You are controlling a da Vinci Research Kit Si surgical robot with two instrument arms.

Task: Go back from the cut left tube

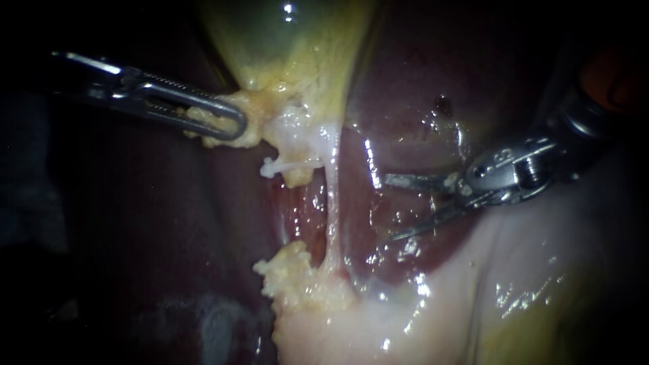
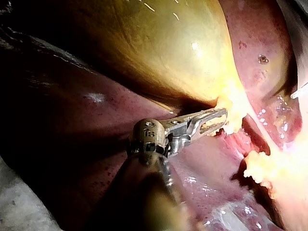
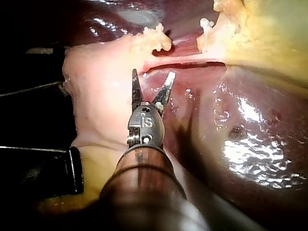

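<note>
Darkness rings the field. The liver (image 1: 405,88) fills most of it, and the gallbladder (image 1: 291,47) hangs above. The left tool (image 1: 230,123) has its jaws clamped on fatty tissue (image 1: 255,128) at the gallbladder's neck. The right tool (image 1: 390,208), its 2 blades spread and holding nothing, hovers over the liver, apart from the cut left tube (image 1: 277,165), whose white stub juts free. The retreat looks largely done, with only further withdrawal left. 1 intact tube (image 1: 331,203) stands between them.

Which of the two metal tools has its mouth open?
The right instrument, coming in from the right: a gap shows between its jaws and they hold nothing. The left instrument is clamped on yellow tissue by the gallbladder.
</note>
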